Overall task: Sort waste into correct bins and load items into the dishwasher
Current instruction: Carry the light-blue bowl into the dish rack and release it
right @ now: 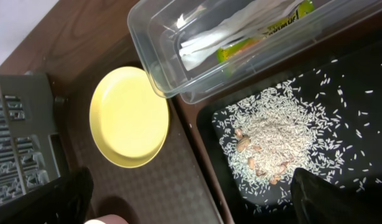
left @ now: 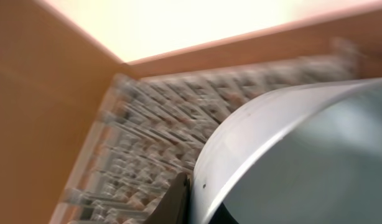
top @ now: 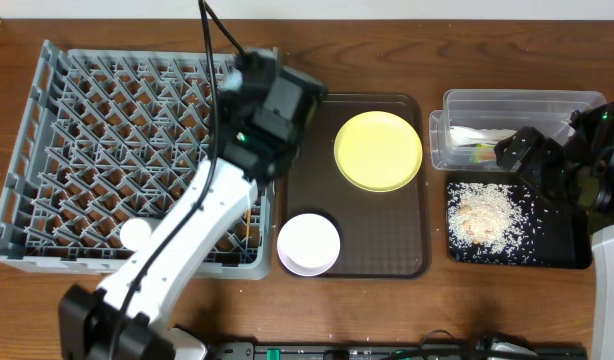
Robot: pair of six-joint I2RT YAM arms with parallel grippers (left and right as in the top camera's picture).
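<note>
Your right gripper hangs with its dark fingers spread wide at the bottom corners. Between them you see the black tray, with rice crumbs heaped in it and scattered around. Just beside its top edge lies the clear tub, holding the white tissue and the green-and-orange wrapper. To the left, the yellow plate rests on the brown serving tray, with the grey dish rack at the far edge.

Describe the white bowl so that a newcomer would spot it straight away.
Start at the dark brown serving tray, just right of the big grey dish rack. The white bowl sits at that tray's front-left corner, the end nearer the robot. Its only neighbour on the tray is the yellow plate at the far end, which is larger and brightly coloured.
</note>
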